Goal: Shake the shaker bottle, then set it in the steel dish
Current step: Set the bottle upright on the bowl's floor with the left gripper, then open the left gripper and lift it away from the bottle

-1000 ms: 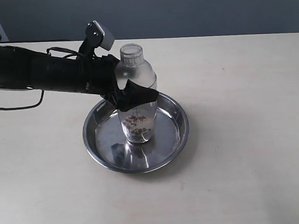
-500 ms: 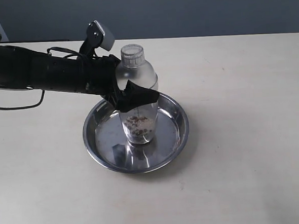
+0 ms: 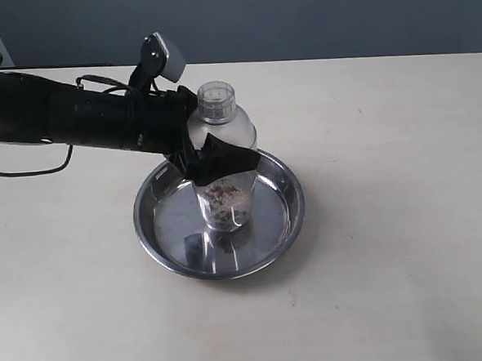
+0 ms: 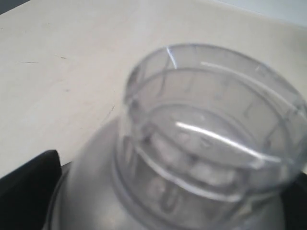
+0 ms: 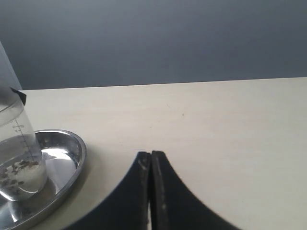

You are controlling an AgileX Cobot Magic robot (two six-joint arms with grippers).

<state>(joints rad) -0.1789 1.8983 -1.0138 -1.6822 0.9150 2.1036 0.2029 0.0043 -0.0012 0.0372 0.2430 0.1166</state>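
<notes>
The shaker bottle (image 3: 223,161), clear frosted plastic with a small round cap and brown granules at its bottom, stands upright inside the steel dish (image 3: 278,227). My left gripper (image 3: 217,159) is open around the bottle's body, black fingers wrapping its middle. Up close in the left wrist view, the bottle's cap (image 4: 211,129) fills the picture, with one black finger (image 4: 26,182) at the edge. The right wrist view shows the bottle (image 5: 17,158) with its measuring marks in the dish (image 5: 72,163), and my right gripper (image 5: 150,154) shut and empty over the table, away from both.
A light wooden table (image 3: 386,139) carries everything. The left arm (image 3: 65,117) with its cables stretches in from the left across the back of the dish. A dark wall (image 5: 153,38) stands behind the table.
The bottle has come lower and slightly right into the dish, with the left gripper opening around it. The right gripper is not seen earlier.
</notes>
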